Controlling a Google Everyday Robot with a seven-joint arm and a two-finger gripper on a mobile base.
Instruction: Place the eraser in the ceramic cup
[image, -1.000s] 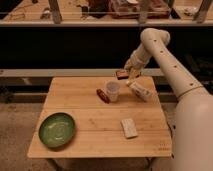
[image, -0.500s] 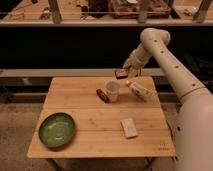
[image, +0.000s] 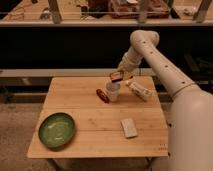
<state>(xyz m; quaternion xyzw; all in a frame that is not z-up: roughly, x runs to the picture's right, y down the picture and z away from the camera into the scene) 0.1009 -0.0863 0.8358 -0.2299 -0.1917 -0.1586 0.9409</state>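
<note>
Change: since a second ago I am bringing my gripper (image: 117, 76) down and a little left, so it is now hanging right over the cup (image: 113, 91) instead of up and to its right.
Eraser: the eraser (image: 116, 76) is sitting dark and flat in my gripper, directly above the cup's mouth and not yet inside it.
Fingers: my fingers are closing narrowly on the eraser, holding it between them.
Cup: it is standing upright near the back middle of the table (image: 80, 107), pale, with its mouth facing up.
Red thing: a small reddish object (image: 102, 95) is lying just beside the cup on its left; what it is I cannot tell.
Bottle: a pale bottle (image: 139, 91) is lying on its side to the right of the cup, near the table's back right corner.
Block: a pale flat block (image: 129, 127) is lying toward the front right, well apart from the cup.
Plate: a green plate (image: 57, 130) is resting on the front left corner.
Arm: my arm (image: 160, 62) is reaching in from the right, bending down toward the cup.
</note>
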